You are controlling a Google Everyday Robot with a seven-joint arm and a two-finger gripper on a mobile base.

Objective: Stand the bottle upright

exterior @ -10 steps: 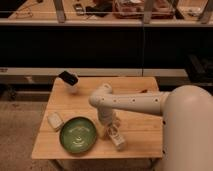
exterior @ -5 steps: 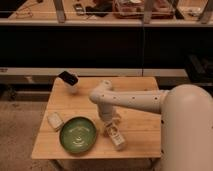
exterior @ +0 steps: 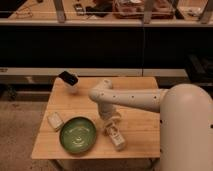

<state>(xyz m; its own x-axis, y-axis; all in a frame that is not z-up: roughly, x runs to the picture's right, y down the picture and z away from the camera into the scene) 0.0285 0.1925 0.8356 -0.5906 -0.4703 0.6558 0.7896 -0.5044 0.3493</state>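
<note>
Your hand (exterior: 111, 125) hovers over the bottle (exterior: 115, 137) lying on the desk (exterior: 135, 107) beside the green plate (exterior: 78, 135); its grip, I cannot tell.

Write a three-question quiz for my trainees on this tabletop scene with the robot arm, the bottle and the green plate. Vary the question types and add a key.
1. True or false: the bottle is standing upright on the table.
2. Multiple choice: the gripper is (A) above the cup, (B) low over the table beside the bottle's upper end, right of the green plate, (C) off the table.
3. Fill in: the whitish block lies to the ____ of the green plate in the camera view.

Key: 1 false, it lies on its side; 2 B; 3 left.
</note>
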